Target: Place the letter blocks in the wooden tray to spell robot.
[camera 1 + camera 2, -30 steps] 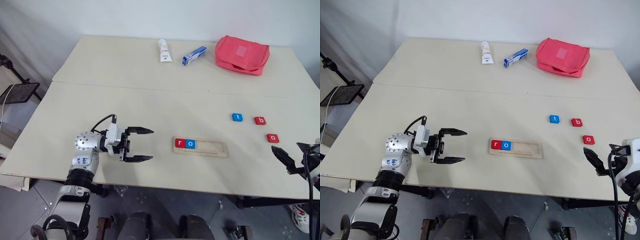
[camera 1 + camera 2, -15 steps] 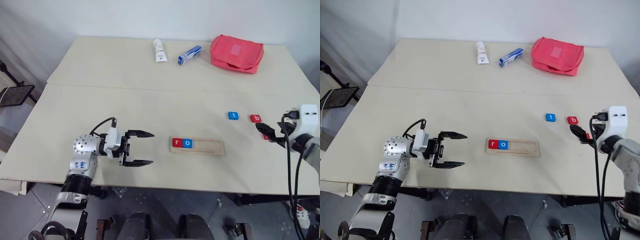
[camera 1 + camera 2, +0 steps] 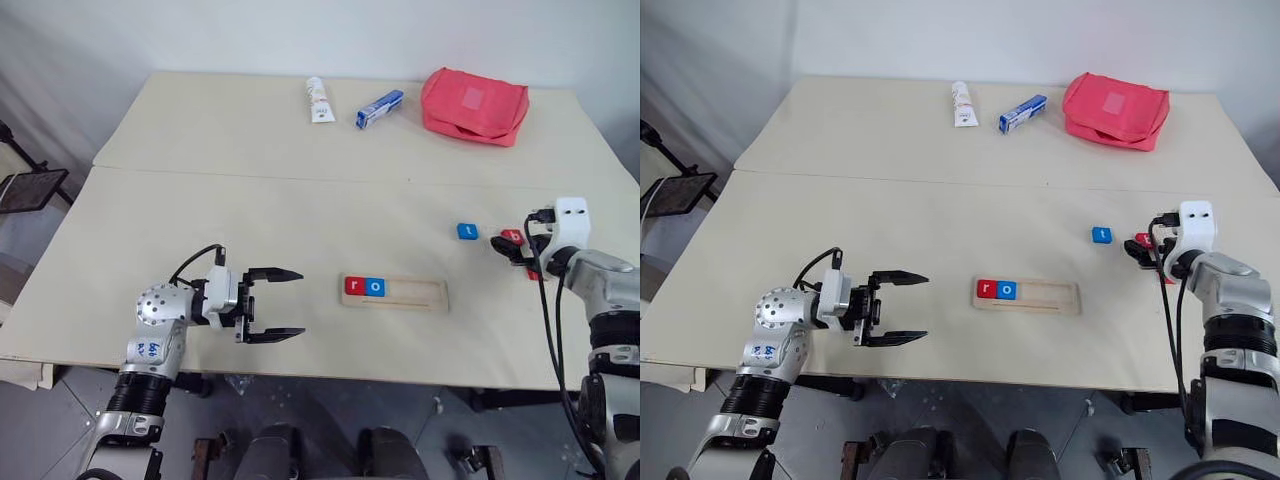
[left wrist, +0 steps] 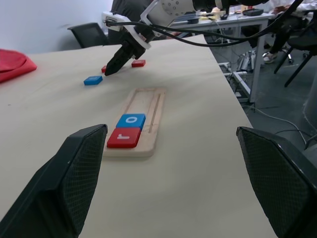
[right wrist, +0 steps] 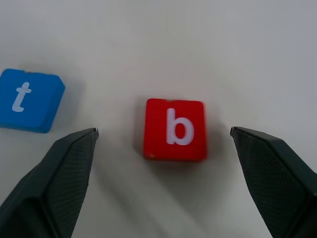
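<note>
Right claw (image 5: pixel 163 144) spread wide over red square "b" block (image 5: pixel 175 129), not gripping; blue "t" block (image 5: pixel 28 100) beside. Left claw (image 3: pixel 285 303) agape, empty. Long light-wood tray (image 3: pixel 415 293) on beige table (image 3: pixel 300 215) holds 2 blocks: red "r" (image 3: pixel 354 286), blue "o" (image 3: pixel 374 287).

Soft, even light is falling across the cream table (image 3: pixel 300 220); no glare is showing on it; faint shadows are sitting just beside the red b block (image 5: pixel 175 129); the left gripper's fingers (image 4: pixel 69 178) are looking sharp in the left wrist view; the office chairs behind the wooden tray (image 4: pixel 141 116) are looking soft
</note>
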Available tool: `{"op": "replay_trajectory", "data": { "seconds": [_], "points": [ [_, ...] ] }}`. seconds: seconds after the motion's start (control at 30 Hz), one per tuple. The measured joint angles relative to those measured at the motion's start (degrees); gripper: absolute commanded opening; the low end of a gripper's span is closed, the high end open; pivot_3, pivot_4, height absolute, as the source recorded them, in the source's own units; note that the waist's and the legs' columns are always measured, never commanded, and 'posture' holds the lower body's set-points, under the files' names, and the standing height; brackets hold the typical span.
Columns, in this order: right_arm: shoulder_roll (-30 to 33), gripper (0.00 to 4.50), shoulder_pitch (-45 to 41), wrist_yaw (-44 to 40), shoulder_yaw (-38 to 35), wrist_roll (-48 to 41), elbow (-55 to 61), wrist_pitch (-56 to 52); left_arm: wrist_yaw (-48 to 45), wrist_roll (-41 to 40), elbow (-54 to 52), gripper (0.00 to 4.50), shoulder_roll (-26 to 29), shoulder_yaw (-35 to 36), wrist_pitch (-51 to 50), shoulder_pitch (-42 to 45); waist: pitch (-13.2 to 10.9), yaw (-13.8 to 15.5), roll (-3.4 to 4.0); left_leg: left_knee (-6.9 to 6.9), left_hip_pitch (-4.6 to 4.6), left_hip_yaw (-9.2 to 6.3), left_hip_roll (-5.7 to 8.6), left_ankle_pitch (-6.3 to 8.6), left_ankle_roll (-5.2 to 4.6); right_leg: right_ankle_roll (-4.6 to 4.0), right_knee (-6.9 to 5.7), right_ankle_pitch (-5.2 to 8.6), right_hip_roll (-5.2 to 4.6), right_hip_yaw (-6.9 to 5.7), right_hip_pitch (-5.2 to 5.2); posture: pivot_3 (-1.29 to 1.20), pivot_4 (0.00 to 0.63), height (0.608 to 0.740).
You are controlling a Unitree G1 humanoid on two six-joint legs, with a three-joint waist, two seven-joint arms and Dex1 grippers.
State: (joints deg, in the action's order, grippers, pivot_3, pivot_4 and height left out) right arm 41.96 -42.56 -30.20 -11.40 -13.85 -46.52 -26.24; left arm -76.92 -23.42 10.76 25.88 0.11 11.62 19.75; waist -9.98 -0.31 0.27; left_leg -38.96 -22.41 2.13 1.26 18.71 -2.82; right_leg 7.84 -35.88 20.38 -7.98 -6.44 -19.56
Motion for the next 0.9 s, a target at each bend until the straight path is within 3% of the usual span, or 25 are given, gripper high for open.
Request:
{"op": "replay_trajectory", "data": {
  "seconds": [0.13,0.17,0.27,0.5,0.67,0.9],
  "points": [
    [-0.24,4.5,-2.59,-0.39,0.02,1.57,-5.09,2.82,0.77,0.0,-0.88,4.43,0.04,-0.01,-0.2,-0.15,0.0,0.04,0.0,-0.01,0.0,-0.01,-0.01,0.0,0.0,0.0,0.01,0.0,0.01,-0.01,0.01,0.0,0.15,0.74],
    [-0.28,4.31,-3.22,-0.53,0.04,1.77,-6.1,3.2,1.03,0.0,-0.95,4.47,0.04,-0.01,-0.2,-0.13,0.0,-0.03,0.0,-0.01,0.01,-0.01,-0.01,0.0,0.0,0.0,0.01,0.0,0.01,0.0,0.01,0.0,0.15,0.74],
    [-0.49,3.61,-3.98,-0.66,-0.05,1.86,-7.56,3.74,1.32,0.0,-0.96,4.5,0.04,-0.01,-0.23,-0.14,0.0,-0.02,0.0,-0.01,0.01,-0.01,-0.01,0.0,0.0,0.0,0.01,0.0,0.01,-0.01,0.02,0.0,0.15,0.74],
    [-0.81,1.46,-3.63,-0.29,-0.55,1.56,-7.03,3.63,1.36,0.0,-0.82,4.5,0.11,-0.01,-0.03,-0.07,0.0,0.23,0.0,-0.03,0.0,-0.06,0.0,0.0,0.0,0.0,0.01,0.0,0.0,-0.01,0.05,0.0,0.15,0.74],
    [-2.16,1.46,1.94,1.59,-2.96,0.55,1.23,2.85,0.64,-0.01,0.61,4.5,0.05,-0.06,0.6,0.83,0.0,0.26,0.0,-0.02,0.0,-0.08,0.01,0.0,0.01,0.0,-0.01,0.0,-0.01,-0.03,0.04,0.0,0.15,0.74],
    [-10.46,1.46,23.79,10.36,-9.53,-5.87,44.48,-8.18,-4.33,-1.01,6.99,4.5,-0.33,-0.2,2.91,4.58,0.01,0.3,0.03,0.04,-0.07,-0.07,-0.03,0.02,0.05,0.0,-0.03,0.0,0.02,-0.06,-0.08,0.0,0.15,0.74]
  ]
}}
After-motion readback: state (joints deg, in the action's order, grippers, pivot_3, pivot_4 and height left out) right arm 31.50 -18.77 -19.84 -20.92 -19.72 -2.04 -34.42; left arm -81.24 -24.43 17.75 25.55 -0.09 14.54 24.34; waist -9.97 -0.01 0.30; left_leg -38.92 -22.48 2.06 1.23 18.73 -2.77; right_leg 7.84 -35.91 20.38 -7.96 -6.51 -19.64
